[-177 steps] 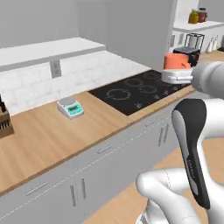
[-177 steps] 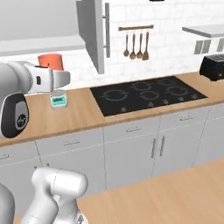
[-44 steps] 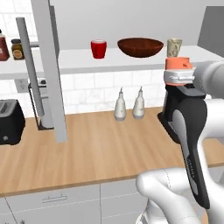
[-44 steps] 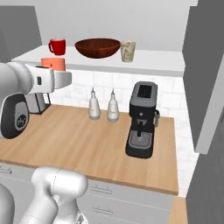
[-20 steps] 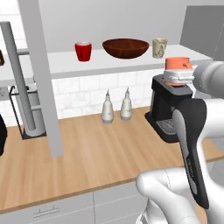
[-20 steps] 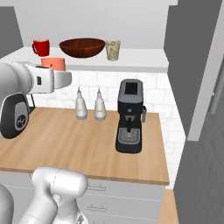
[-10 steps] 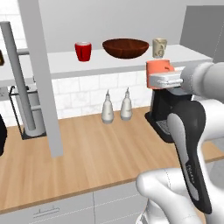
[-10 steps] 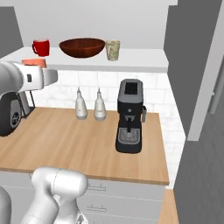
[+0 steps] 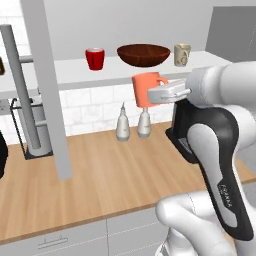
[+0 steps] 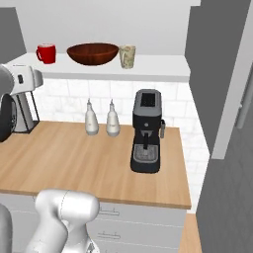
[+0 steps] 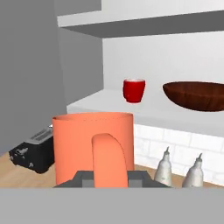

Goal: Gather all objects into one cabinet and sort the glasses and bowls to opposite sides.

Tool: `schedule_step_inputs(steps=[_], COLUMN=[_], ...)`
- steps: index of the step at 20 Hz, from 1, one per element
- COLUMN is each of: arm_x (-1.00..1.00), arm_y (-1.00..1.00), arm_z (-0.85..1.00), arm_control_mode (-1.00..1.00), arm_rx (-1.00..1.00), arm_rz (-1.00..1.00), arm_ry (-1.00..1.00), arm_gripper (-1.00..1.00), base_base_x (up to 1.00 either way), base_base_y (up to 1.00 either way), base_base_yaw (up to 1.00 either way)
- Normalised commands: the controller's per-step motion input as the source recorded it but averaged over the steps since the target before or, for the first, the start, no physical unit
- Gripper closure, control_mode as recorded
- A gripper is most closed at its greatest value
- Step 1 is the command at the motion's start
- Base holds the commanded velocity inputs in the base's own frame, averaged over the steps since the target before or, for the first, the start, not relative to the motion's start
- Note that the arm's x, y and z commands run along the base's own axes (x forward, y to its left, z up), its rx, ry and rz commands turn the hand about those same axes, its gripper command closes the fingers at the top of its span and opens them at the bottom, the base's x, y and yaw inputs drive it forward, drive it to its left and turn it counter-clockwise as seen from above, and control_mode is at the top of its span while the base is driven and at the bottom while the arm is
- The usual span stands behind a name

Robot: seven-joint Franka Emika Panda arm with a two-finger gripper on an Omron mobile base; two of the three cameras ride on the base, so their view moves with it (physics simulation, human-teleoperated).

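My gripper (image 9: 161,93) is shut on the handle of the coral-orange mug (image 9: 145,89), which I hold upright in the air just below and in front of the open cabinet's pale shelf (image 9: 70,76). In the hand view the mug (image 11: 92,146) stands close up, its handle between my gripper's (image 11: 110,177) dark tips. On the shelf stand the red cup (image 9: 95,58), the wide dark brown bowl (image 9: 143,54) and the beige mug (image 9: 182,54), left to right. The right base view has the red cup (image 10: 46,53), bowl (image 10: 93,53) and beige mug (image 10: 127,56).
The grey cabinet door (image 9: 47,85) hangs open on the left, with its bar handle (image 9: 20,90). Two white bottles (image 9: 123,127) (image 9: 144,124) stand on the wooden counter (image 9: 100,175) under the shelf. A black coffee machine (image 10: 147,131) stands to their right, a toaster (image 11: 35,153) to the left.
The base has moved along the counter, then stayed still. My arm has swung left with the coral-orange mug, from beside the beige mug's end of the shelf to below the bowl.
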Motion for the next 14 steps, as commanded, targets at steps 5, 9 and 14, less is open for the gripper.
schedule_step_inputs(steps=[5,9,14], arm_x=[0.03,0.44,0.91], arm_y=[0.63,0.27,0.06], arm_z=[0.03,0.15,0.0], arm_control_mode=[-1.0,-1.0,-1.0], arm_rx=[0.06,0.15,0.15], arm_rz=[0.0,0.0,0.02], arm_ry=[-0.04,-0.1,-0.03], arm_gripper=[1.0,1.0,1.0], base_base_x=[0.0,0.0,0.0], base_base_y=[0.0,0.0,0.0], base_base_yaw=[0.0,0.0,0.0])
